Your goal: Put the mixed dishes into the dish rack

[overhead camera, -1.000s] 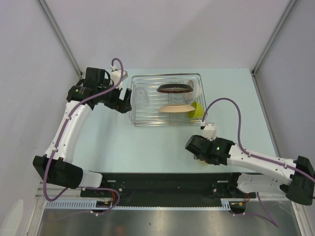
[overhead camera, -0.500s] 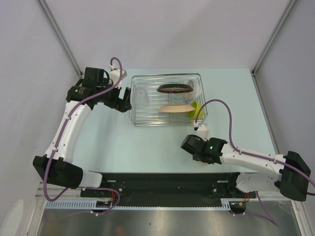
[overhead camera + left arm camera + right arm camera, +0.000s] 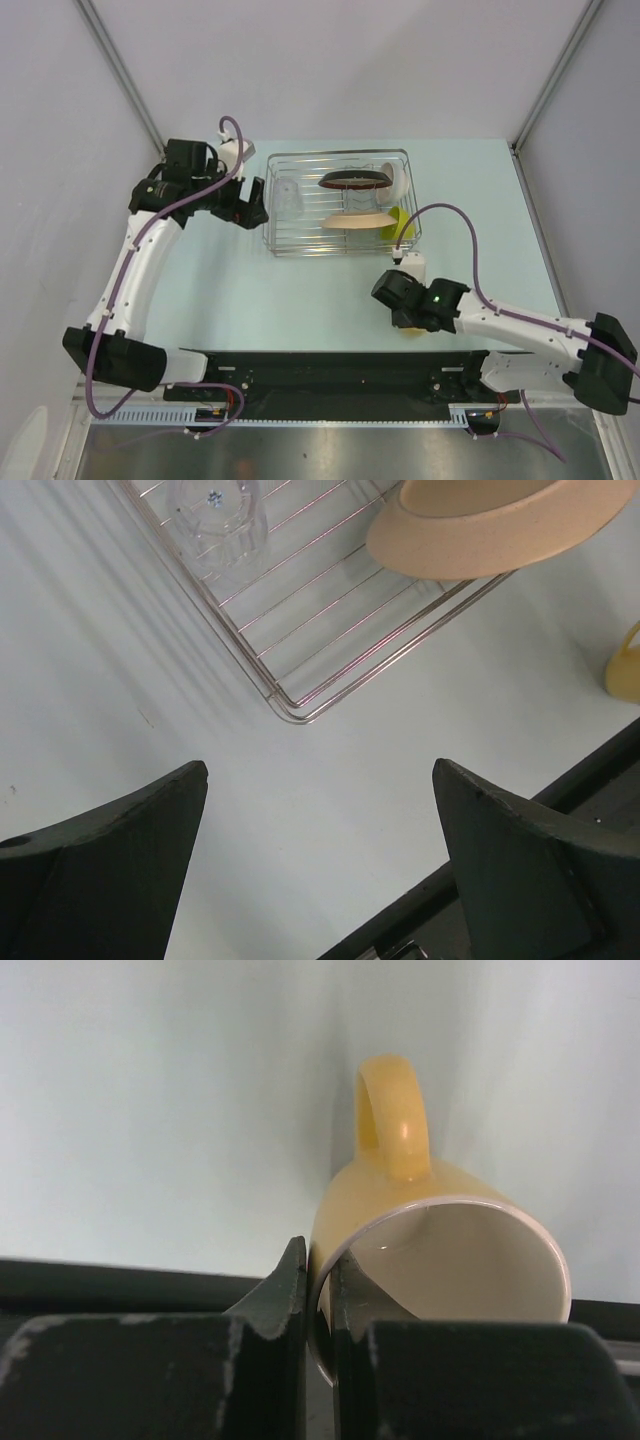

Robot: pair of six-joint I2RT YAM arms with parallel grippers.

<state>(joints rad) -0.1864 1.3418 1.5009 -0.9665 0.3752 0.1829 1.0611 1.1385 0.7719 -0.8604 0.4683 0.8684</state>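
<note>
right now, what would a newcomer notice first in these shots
The right gripper pinches the rim of a yellow handled cup by the table's near edge. Behind it, the wire dish rack holds a red-rimmed plate and a beige plate on edge, a white bowl and a clear glass. The left gripper hangs open at the rack's left side.

- The dish rack [image 3: 338, 200] is set on the table [image 3: 300, 290], in the upper centre of the top view.
- The glass [image 3: 285, 195] is placed in its left part.
- The upper plate [image 3: 352, 180] and the lower plate [image 3: 355, 219] are found mid-rack, with the bowl [image 3: 395, 180] to their right.
- The cup [image 3: 430, 1230] is upright, well below the rack, lower centre-right.
</note>
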